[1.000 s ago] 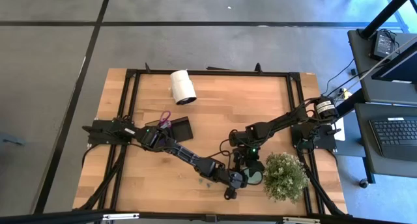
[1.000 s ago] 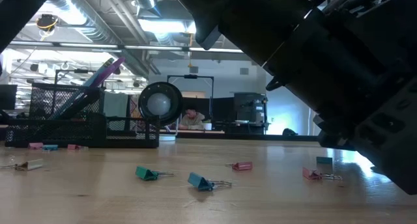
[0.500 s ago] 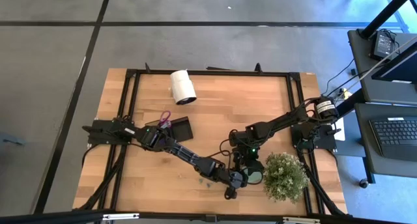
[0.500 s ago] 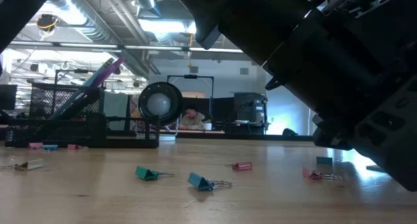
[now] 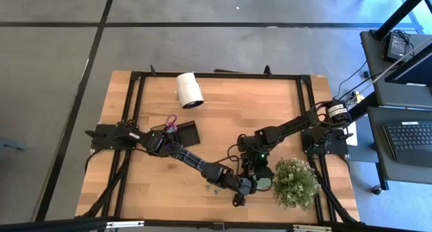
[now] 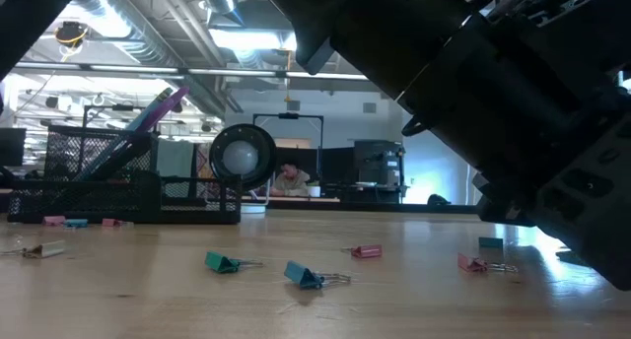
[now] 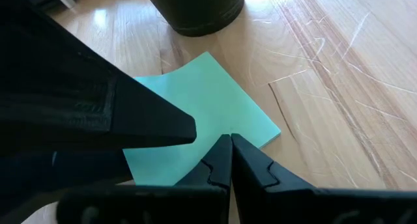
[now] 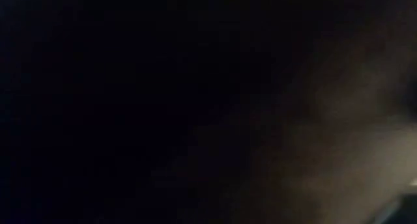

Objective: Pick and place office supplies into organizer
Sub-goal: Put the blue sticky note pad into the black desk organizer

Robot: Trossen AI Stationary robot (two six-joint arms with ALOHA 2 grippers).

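On the desk (image 5: pixel 223 117), the left arm stretches low toward the near right, by the plant (image 5: pixel 295 183). The left gripper (image 7: pixel 229 140), fingers clenched with nothing between them, has its tips over the green pad's (image 7: pixel 202 103) near edge. The right gripper (image 5: pixel 251 172) hangs beside it; I cannot tell its fingers' state. The organizer (image 5: pixel 183 133) sits far left.

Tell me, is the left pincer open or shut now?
Shut. In the left wrist view the left pincer has both fingertips pressed together, no gap, above the green sticky-note pad.
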